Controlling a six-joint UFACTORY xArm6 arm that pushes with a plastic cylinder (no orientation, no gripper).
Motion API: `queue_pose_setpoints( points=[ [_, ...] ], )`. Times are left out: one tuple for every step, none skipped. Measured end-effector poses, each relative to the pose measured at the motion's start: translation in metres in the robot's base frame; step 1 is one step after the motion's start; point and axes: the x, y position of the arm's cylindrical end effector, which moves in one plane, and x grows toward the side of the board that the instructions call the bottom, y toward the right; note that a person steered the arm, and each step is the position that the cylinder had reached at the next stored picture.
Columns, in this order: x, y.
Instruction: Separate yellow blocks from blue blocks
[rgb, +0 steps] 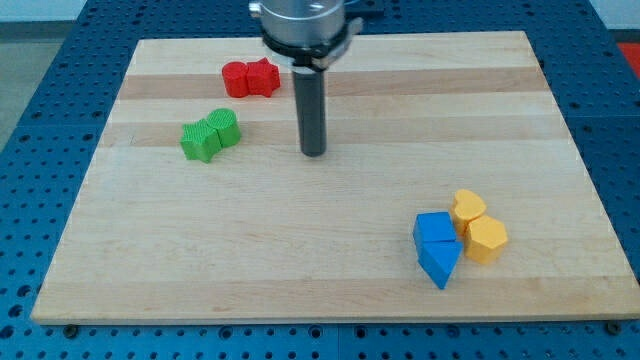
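Note:
Two yellow blocks sit at the view's lower right: a heart-like yellow block (467, 208) and a hexagonal yellow block (487, 240) just below it. Touching them on their left are a blue cube (435, 228) and a blue triangular block (440, 264) below it. My tip (314, 152) rests on the board near the middle top, far up and to the left of this cluster, touching no block.
Two red blocks (250, 78) lie together at the view's top, left of the rod. Two green blocks (210, 135) lie together left of my tip. The wooden board (320, 290) sits on a blue perforated table.

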Motion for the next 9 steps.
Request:
queue_pose_setpoints(
  points=[
    [0.029,0.027],
    [0.062,0.051],
    [0.097,0.079],
    [0.126,0.105],
    [0.139,0.109],
    [0.144,0.109],
    [0.145,0.109],
    [0.136,0.108],
    [0.111,0.108]
  ],
)
